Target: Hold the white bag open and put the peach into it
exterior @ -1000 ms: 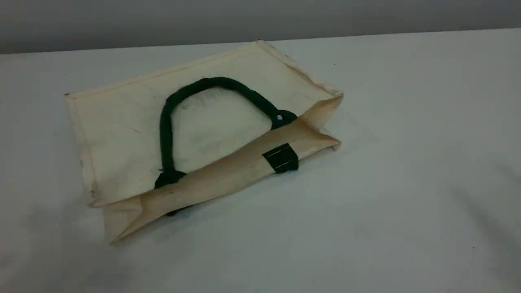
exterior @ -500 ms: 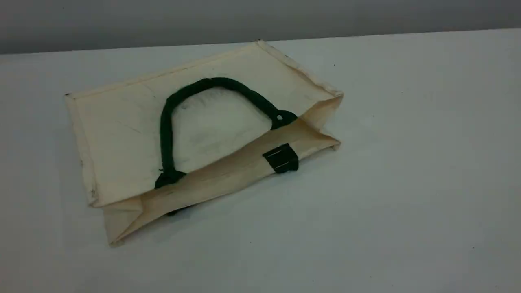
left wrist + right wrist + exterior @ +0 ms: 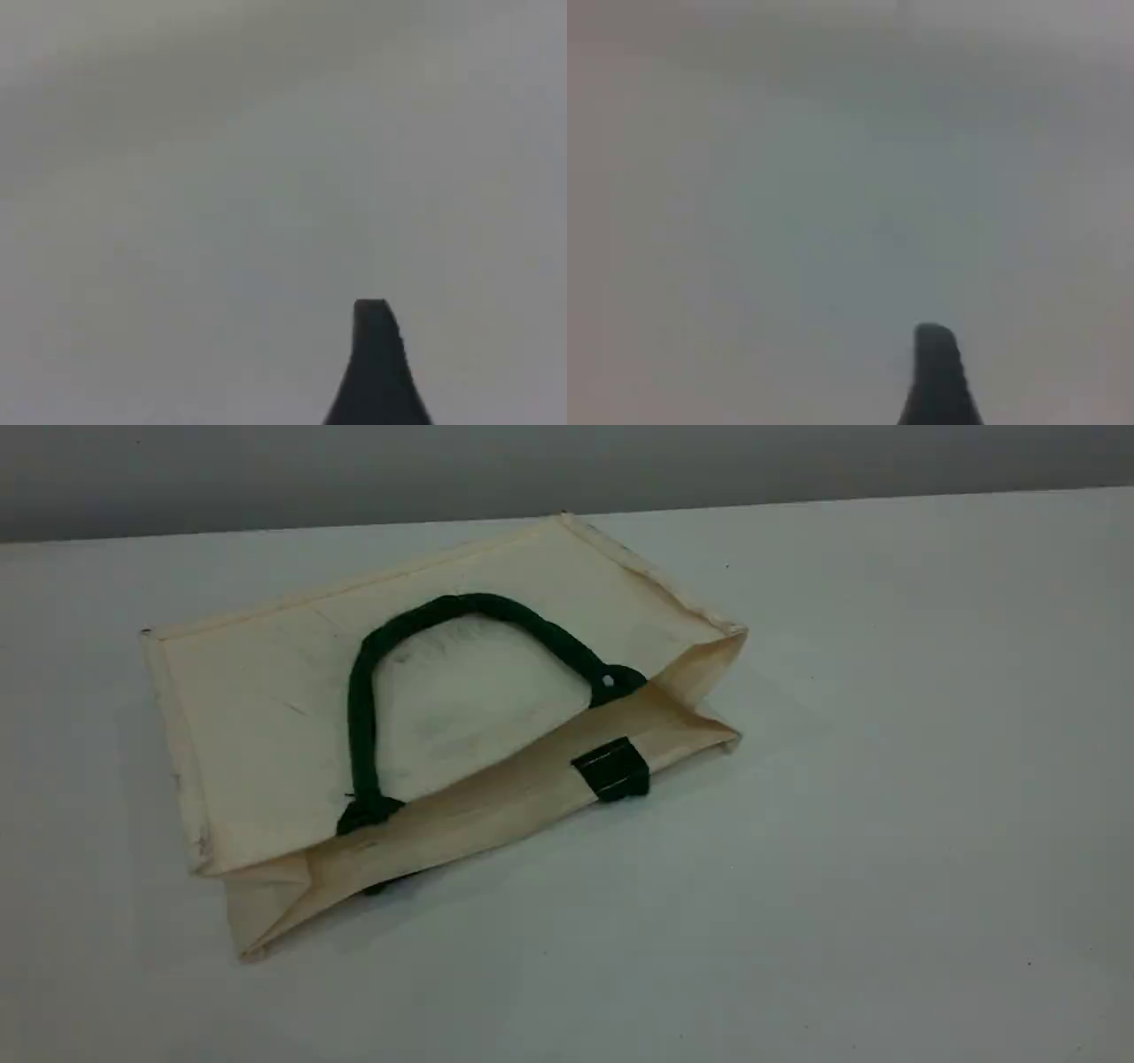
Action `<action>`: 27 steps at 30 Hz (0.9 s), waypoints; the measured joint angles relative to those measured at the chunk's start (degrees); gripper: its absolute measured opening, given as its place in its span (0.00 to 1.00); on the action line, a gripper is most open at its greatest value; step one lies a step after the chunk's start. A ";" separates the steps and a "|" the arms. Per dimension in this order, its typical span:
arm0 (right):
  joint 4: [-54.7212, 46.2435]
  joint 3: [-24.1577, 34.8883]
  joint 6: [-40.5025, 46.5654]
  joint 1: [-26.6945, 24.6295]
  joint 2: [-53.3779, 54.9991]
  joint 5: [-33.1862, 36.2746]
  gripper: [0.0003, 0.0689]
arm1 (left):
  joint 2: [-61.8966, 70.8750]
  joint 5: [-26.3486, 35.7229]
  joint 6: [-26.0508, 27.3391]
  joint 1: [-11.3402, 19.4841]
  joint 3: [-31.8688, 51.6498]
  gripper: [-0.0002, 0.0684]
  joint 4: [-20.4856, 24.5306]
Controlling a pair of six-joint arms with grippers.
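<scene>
White bag (image 3: 266,708) lies flat on its side on the worktop (image 3: 886,824), left of centre in the scene view. Its mouth runs along the near right edge, only slightly gaping. Green rope handle (image 3: 359,708) is folded back onto the upper panel. Green tab (image 3: 611,769) shows on the lower lip of the mouth. Nothing touches the bag.

Left pincer (image 3: 376,354): one dark fingertip in its wrist view against blurred grey, nothing pinched, looks closed.

Right pincer (image 3: 937,372): one dark fingertip over blurred grey (second finger out of frame); cannot tell whether spread or pressed together
</scene>
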 joint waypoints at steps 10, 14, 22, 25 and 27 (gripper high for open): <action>0.49 2.30 0.54 0.00 -10.20 5.17 0.59 | -8.35 -1.40 -4.44 0.00 1.68 0.69 -0.20; 0.48 5.61 0.54 -0.12 -16.54 11.04 0.59 | -8.61 -0.75 -5.20 0.00 2.19 0.69 -0.20; 1.11 13.09 1.83 -0.12 -26.86 8.97 0.59 | -9.60 -2.91 -7.14 0.00 4.91 0.69 -0.32; 1.11 15.02 3.01 -0.12 -28.07 9.38 0.59 | -11.24 -5.51 -7.08 0.00 7.52 0.69 -0.20; 0.98 16.39 4.92 -0.12 -28.07 10.73 0.59 | -12.76 -6.02 -7.08 0.00 9.18 0.69 -0.14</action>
